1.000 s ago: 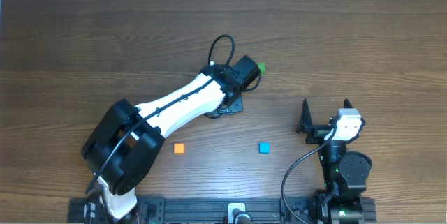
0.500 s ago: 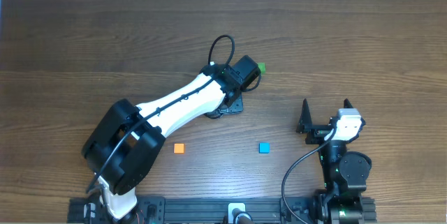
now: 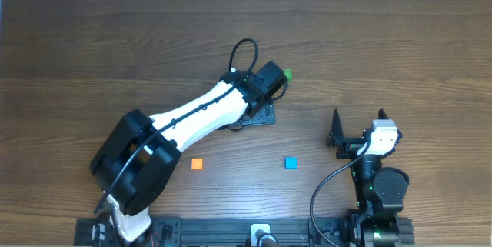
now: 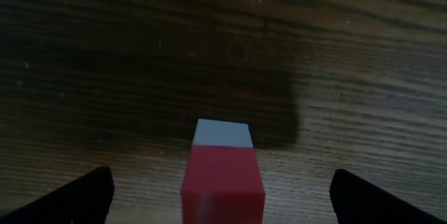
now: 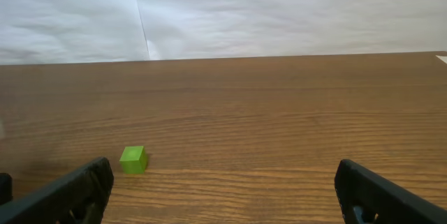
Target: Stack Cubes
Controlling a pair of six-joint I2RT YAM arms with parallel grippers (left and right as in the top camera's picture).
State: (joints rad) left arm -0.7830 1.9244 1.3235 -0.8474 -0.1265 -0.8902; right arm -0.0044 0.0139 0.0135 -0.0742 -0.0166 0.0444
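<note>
Brown wooden table (image 3: 400, 31) fills the top view, with a white wall behind it in the right wrist view. An orange cube (image 3: 197, 164) lies at the left near the front edge, just beside the left arm's big black joint. That arm reaches up towards the middle of the table, where the left gripper (image 3: 258, 115) points down at the wood. Its claw is released: in its own view the two dark fingers (image 4: 77, 197) stand wide apart, with a red cube (image 4: 222, 178) on another cube between them and touching neither. The cube under the red one looks pale. A green cube (image 3: 287, 74) sits just past the left wrist, farther from the bases, and also shows in the right wrist view (image 5: 133, 159). A blue cube (image 3: 290, 162) lies near the front, between the two arms and well apart from the orange one. At the right, the right gripper (image 3: 358, 128) is held over bare wood with its claw spread open, grasping nothing
</note>
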